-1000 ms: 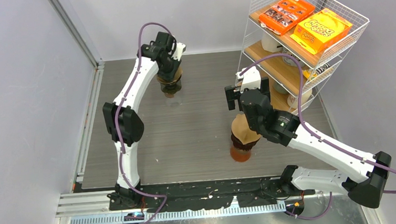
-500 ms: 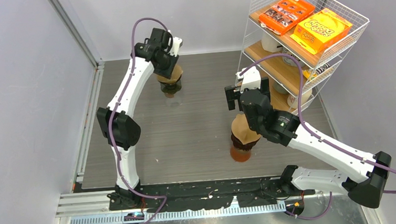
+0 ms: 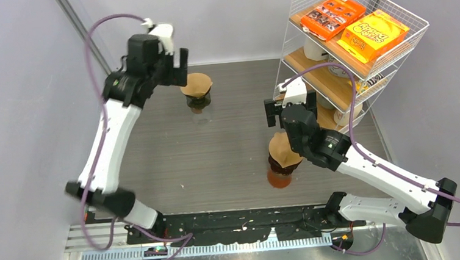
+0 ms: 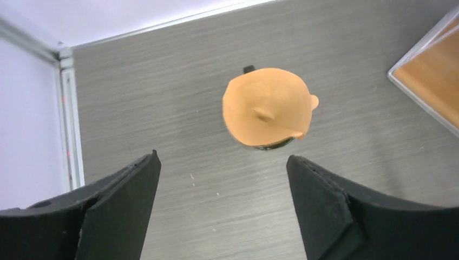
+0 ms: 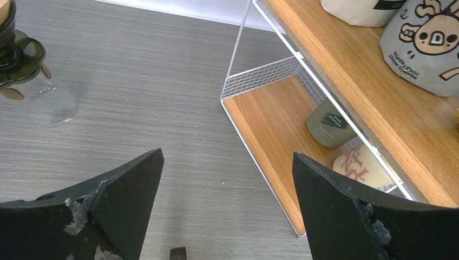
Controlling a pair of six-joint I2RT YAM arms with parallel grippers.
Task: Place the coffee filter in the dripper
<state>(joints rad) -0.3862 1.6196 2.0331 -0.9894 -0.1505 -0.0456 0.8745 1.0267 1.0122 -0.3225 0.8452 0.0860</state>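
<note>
Filter (image 4: 265,114): brown paper cone seated in the dripper (image 3: 198,100) near the far edge of the table (image 3: 228,136), left of centre, rim slightly lopsided; a second filter (image 3: 282,148) sits in a second dripper (image 3: 281,165) toward the near edge, right of centre. Left gripper (image 4: 223,168): jaws wide apart, empty, hanging above the filter and clear of it; right gripper (image 5: 227,162): jaws wide apart, empty, facing the rack (image 5: 260,81) at the right edge. Step judged: placement apparently done; next move calls for a retreat that does not brush the paper, or a light press should the cone prove unseated.
</note>
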